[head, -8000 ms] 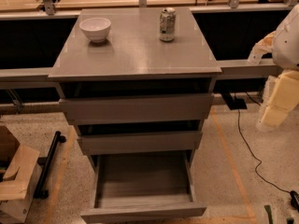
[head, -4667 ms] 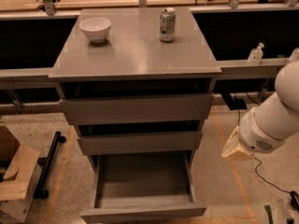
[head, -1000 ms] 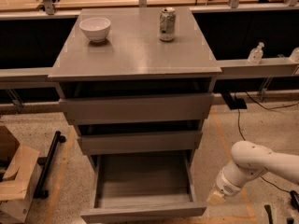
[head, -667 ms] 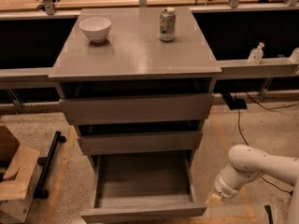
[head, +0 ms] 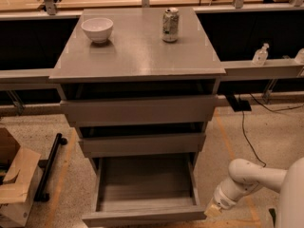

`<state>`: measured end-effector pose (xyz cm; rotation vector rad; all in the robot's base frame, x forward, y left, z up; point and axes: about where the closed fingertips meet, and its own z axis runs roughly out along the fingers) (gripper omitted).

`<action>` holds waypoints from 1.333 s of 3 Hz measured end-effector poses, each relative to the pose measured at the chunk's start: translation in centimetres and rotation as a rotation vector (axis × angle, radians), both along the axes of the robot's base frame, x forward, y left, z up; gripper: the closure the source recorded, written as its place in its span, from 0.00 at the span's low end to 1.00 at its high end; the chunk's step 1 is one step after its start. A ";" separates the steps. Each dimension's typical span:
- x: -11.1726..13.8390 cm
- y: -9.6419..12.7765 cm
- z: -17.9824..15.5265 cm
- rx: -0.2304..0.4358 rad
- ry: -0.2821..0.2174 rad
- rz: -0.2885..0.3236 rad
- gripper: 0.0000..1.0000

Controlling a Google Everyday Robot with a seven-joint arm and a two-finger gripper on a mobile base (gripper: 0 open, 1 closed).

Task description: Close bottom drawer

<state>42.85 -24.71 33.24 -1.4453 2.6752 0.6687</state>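
— Three drawers we count in the front of the desk (head: 137,61); which of them do we find open?

— We find the bottom drawer (head: 145,189) pulled well out toward the camera. Its plain box interior is open to view and its flat front lies at the lower edge of the view. The middle drawer (head: 142,144) and the top drawer (head: 140,109) each sit a little forward, with a dark gap showing above each front.

— And where do we place the end effector (head: 214,209)?

— Low on the right, just beside the right front corner of the bottom drawer and close to the floor. We see it as a pale yellowish tip at the end of the white arm (head: 247,177), which reaches in from the lower right. We cannot tell whether it touches the drawer front. The gripper is shut.

— What do we see standing on the desk?

— A white bowl (head: 97,29) near the back left and a can (head: 170,24) upright near the back, right of centre; the two are well apart.

— And around it?

— To the right we see a clear bottle (head: 260,54) on a grey ledge (head: 266,69), and below it a black cable (head: 244,132) trailing over the floor. To the left we see a cardboard box (head: 16,184), with a black bar (head: 50,165) lying on the floor between it and the desk.
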 end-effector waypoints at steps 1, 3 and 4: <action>-0.4 -0.3 -3.1 0.044 0.027 -0.042 1.00; -0.7 -0.7 -4.8 0.019 0.049 -0.055 1.00; 0.0 -0.8 -7.6 0.037 0.046 -0.076 1.00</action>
